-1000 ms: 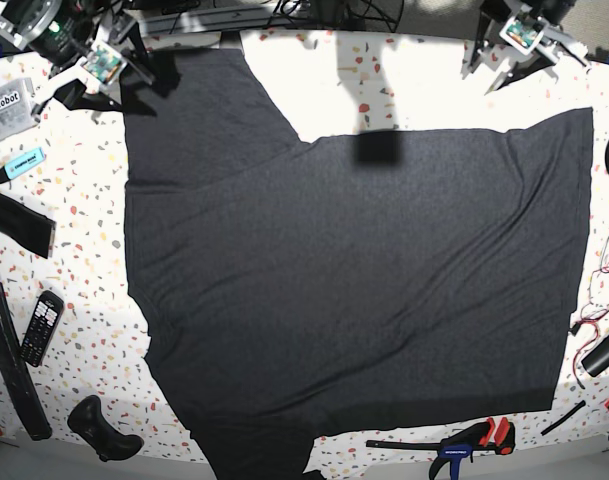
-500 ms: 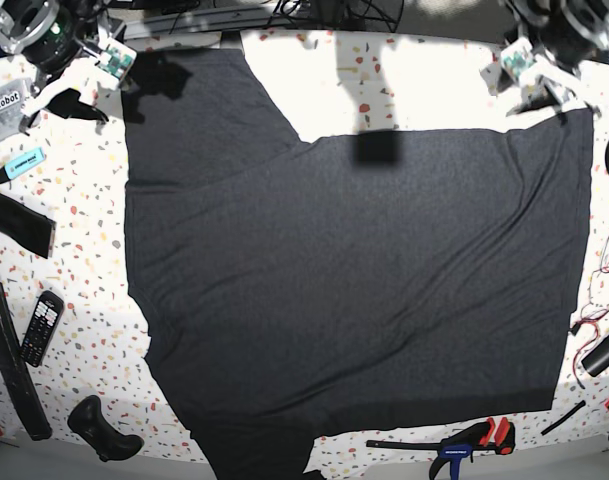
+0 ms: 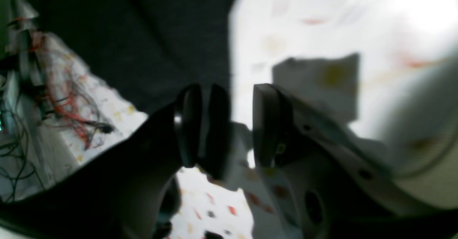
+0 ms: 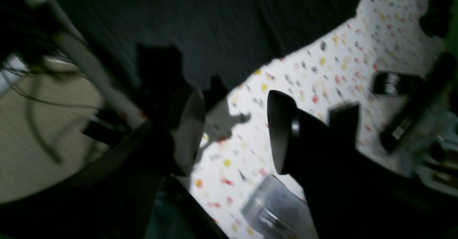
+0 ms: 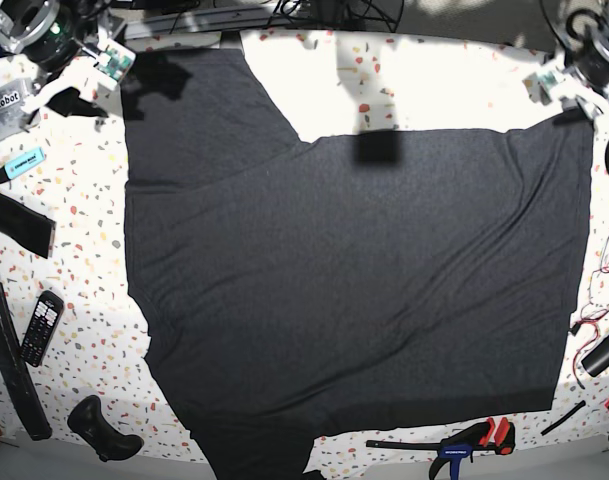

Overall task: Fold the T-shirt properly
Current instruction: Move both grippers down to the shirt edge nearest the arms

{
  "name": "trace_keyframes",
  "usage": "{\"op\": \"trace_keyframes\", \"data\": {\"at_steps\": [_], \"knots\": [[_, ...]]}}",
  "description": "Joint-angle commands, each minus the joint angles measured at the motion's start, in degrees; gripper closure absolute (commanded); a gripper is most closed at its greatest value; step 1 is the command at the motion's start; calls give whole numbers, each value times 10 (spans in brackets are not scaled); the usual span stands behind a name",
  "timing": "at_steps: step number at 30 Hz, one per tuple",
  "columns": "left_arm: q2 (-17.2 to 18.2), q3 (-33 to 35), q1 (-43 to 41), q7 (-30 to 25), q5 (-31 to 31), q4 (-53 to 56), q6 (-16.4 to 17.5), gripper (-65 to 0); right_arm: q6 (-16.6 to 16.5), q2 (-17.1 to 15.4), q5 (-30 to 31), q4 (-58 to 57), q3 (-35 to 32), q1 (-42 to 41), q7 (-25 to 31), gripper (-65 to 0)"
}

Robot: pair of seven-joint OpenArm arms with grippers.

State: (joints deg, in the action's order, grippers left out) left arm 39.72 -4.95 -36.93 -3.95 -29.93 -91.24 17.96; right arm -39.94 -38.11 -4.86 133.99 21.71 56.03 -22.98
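Note:
The T-shirt [image 5: 354,290] lies spread flat across the table, plain dark charcoal side up, and a sleeve [image 5: 194,110] reaches toward the far left. My left gripper [image 5: 567,95] hovers at the shirt's far right corner. In the left wrist view the left gripper [image 3: 239,124] is open with nothing between its fingers, just off the shirt's edge [image 3: 161,35]. My right gripper [image 5: 67,93] hangs over bare table just left of the sleeve. The right wrist view shows the right gripper [image 4: 234,135] open and empty, with the dark T-shirt [image 4: 232,24] beyond it.
On the left lie a blue highlighter [image 5: 21,162], a calculator [image 5: 41,326], black straps [image 5: 14,222] and a black handle [image 5: 102,428]. A clamp [image 5: 474,440] sits at the front edge. Red wires [image 5: 599,310] trail at the right edge. A dark square shadow [image 5: 377,148] falls on the shirt.
My left arm has swung right and down to the shirt's far right corner. My right arm shifted slightly left early on and has since held still.

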Motion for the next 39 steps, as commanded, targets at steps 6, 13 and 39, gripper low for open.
{"op": "trace_keyframes", "data": {"at_steps": [6,13,39], "knots": [[10,-5,21,-10,-2,63,-4,-229,-1,-6,10,10,4,3,5,-314],[-13,-5,20,-59,-1,67,-4,0,-1,-6,0,9,-24,3,10,-314],[-26,-5,20,-57,-1,64,-4,0,2,-6,-207,-239,-373,-218,23,-313]]}}
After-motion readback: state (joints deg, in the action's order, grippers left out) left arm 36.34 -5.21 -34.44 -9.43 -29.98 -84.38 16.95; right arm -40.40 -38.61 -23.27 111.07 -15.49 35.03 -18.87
